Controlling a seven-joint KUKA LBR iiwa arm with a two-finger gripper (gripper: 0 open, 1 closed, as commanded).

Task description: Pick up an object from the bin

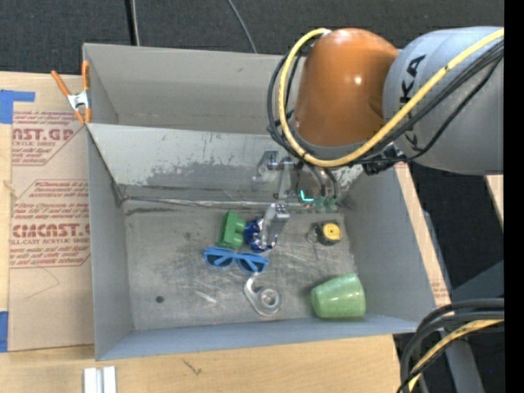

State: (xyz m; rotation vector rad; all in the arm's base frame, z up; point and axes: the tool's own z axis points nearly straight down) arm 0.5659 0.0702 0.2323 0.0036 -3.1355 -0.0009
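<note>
My gripper (273,226) reaches down into the middle of the bin from under the orange cover. Its tip is at a small blue and white thing (260,237), which lies between a green block (232,229) on the left and the gripper. Whether that small thing is held cannot be made out. Just below it on the bin floor lie blue sunglasses (237,260). A small yellow and black round thing (329,233) sits to the right of the gripper.
A light green cup (337,296) lies on its side near the front right corner. A clear plastic piece (264,297) rests near the front wall. The arm and its cables hang over the bin's back right part.
</note>
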